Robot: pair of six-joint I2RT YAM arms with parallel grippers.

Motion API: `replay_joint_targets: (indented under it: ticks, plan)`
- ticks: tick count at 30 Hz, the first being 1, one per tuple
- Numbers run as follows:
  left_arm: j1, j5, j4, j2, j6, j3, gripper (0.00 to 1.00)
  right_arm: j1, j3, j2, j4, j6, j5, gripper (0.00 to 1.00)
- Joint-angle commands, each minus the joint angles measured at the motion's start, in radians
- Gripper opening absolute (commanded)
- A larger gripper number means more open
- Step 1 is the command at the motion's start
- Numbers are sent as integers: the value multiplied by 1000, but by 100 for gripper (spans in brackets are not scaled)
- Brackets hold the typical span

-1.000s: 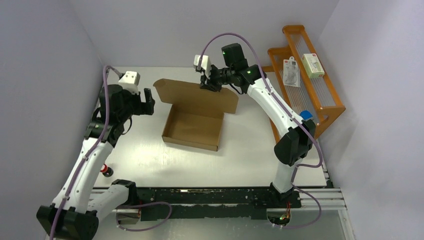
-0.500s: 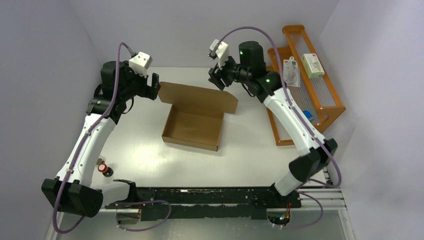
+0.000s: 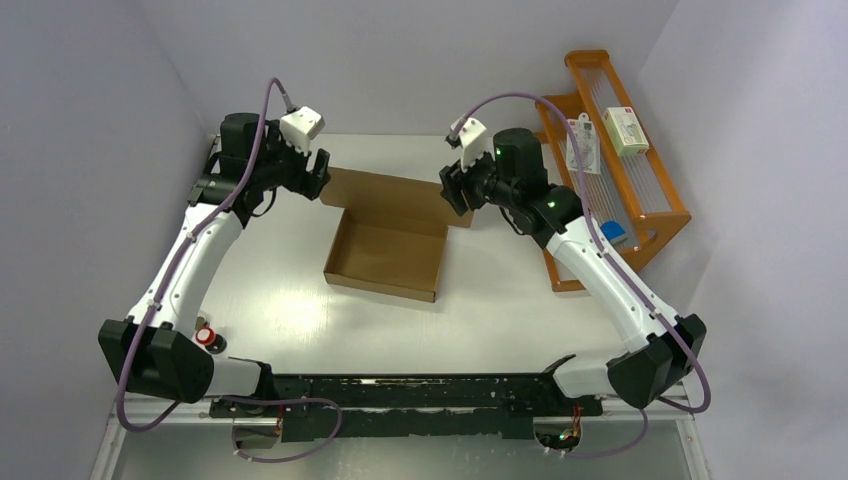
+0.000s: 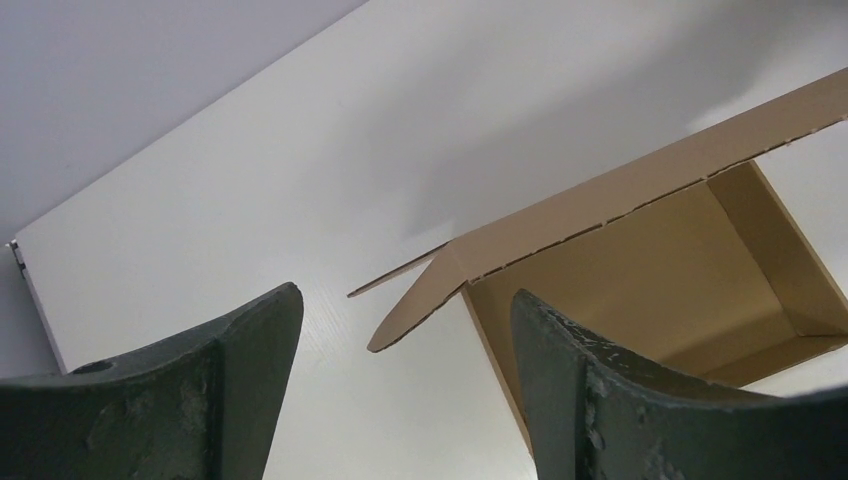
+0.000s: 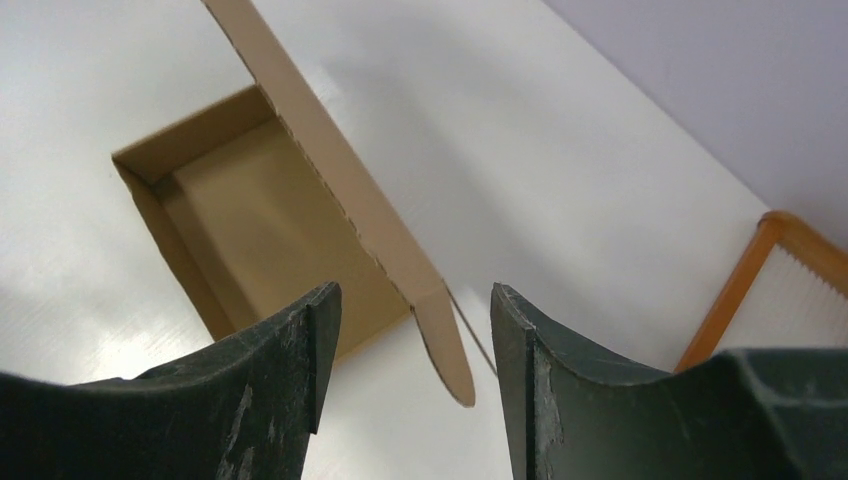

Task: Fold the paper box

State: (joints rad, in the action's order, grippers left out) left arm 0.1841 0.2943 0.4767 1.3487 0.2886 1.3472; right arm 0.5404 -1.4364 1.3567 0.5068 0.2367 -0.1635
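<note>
The paper box (image 3: 385,258) is a shallow brown cardboard tray on the white table, with its lid flap (image 3: 400,197) standing up along the far side. My left gripper (image 3: 318,178) is open and empty, just off the lid's left end. In the left wrist view the lid's rounded left tab (image 4: 415,310) lies ahead between the jaws, untouched. My right gripper (image 3: 453,188) is open and empty at the lid's right end. In the right wrist view the lid's right tab (image 5: 448,352) hangs between the jaws without contact.
An orange wire-fronted rack (image 3: 650,215) stands at the right edge of the table with small white packages (image 3: 583,143) on it. A small red and black object (image 3: 208,338) sits at the near left by the left arm's base.
Both arms have swung. The left gripper moved up and right to the lid's left end. The right gripper let go of the lid's top edge and moved right and down to its right end.
</note>
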Motion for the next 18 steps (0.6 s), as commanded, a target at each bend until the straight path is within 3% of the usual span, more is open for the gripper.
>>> replay_joint_targets:
  ticks: [1,9,18]
  plan:
    - [-8,37,-3,-14,45,10,80,-2,84,-58,-54,-2,35,61]
    - [-9,49,7,17,66,6,68,-2,150,-47,-80,34,94,53]
    - [-9,66,-3,32,62,4,48,-2,167,-40,-117,40,105,32]
